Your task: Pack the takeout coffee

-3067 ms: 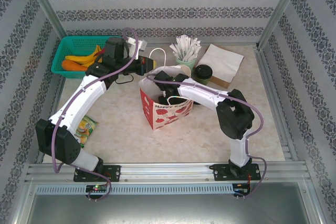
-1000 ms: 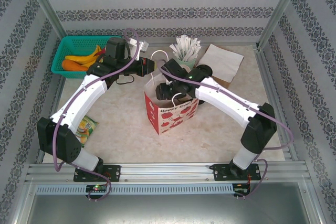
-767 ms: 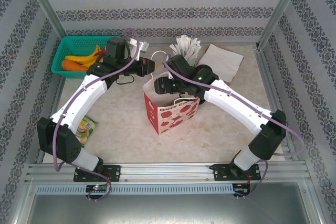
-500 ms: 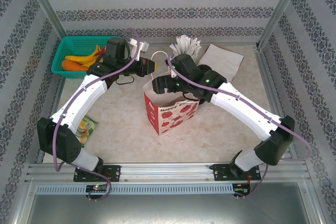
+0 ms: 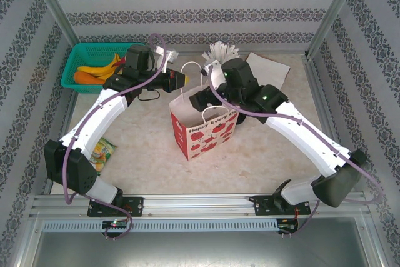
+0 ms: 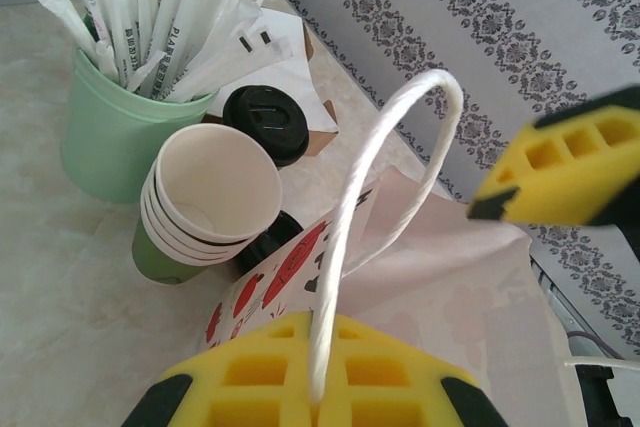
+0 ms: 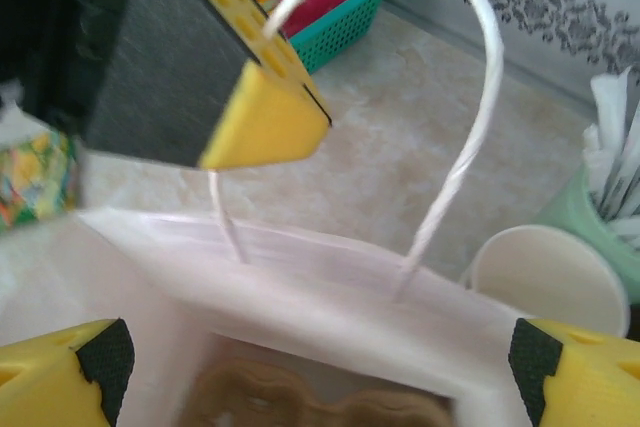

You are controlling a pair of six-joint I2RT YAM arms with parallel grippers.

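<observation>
On the bench [image 5: 144, 148], right tool [image 7: 320, 367] is rising from the bag [image 5: 203, 130], spread and empty; tray [image 7: 300, 402] is maybe sitting inside.

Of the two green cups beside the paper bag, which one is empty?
The darker green paper cup with the cream rim, nested on others, white inside bare. The pale mint cup next to it holds white wrapped straws.

Pulp tray [image 7: 300, 399] inside the bag [image 7: 330, 282] — blurred, cut off at the bottom edge
</observation>
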